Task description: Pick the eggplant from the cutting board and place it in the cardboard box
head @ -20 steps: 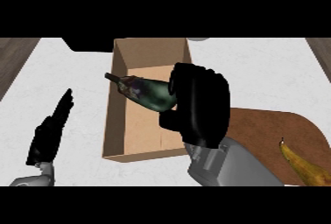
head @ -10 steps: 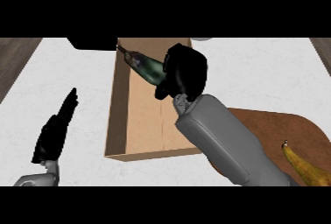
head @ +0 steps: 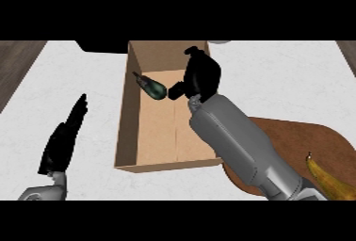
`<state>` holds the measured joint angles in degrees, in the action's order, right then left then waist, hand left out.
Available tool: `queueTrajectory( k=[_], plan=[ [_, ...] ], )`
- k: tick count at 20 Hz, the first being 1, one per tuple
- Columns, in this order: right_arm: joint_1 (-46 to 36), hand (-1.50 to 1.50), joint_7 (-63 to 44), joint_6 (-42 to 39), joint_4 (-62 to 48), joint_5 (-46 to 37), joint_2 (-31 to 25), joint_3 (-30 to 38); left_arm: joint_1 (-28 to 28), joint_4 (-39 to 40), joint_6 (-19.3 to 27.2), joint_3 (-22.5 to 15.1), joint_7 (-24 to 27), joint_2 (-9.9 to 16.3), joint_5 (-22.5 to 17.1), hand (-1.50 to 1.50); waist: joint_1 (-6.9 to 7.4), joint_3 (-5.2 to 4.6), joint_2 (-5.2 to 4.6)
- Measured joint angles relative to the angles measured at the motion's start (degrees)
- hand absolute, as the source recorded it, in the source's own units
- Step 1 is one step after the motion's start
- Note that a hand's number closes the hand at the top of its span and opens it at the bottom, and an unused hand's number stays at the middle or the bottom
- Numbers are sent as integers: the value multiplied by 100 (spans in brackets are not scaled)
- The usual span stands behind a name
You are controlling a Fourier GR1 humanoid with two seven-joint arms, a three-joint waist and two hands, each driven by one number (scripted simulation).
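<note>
- Eggplant [head: 153,87] lies inside the box [head: 128,141], near its far end and close to the left wall, stem pointing to the far-left.
- Right robot hand [head: 201,75] hangs over the box's far right part, just beside the eggplant; its fingers look relaxed and spread, pinching nothing, and I judge the eggplant free of it, though contact at the thumb is hard to rule out.
- Left robot hand [head: 64,139] is held left of the box above the white tabletop [head: 292,80], fingers straight and pressed together.
- Step in hand, by my reading: letting go and drawing back. To do it well, lift the right hand straight up clear of the box's walls before pulling toward the board [head: 323,146], so the box is not nudged.
- Count: one eggplant, one box, one board right of the box, one yellow item [head: 327,176] on the board, two hands.
</note>
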<state>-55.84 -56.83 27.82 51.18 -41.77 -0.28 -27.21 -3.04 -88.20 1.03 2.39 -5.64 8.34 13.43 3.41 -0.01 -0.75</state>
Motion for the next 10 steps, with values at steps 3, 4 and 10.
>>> queueTrajectory(
  k=[3,4,10],
  plan=[
    [-91,-150,215,680,-196,144,3,82,-7,69,13,29,77,9,6,0,0,1,-5],
    [-81,-150,325,918,-225,122,-3,200,30,49,9,66,87,27,-19,0,-25,2,0],
    [-40,-150,727,2123,-19,97,-4,736,86,23,-26,170,33,80,-95,0,-174,5,41]
  ],
)
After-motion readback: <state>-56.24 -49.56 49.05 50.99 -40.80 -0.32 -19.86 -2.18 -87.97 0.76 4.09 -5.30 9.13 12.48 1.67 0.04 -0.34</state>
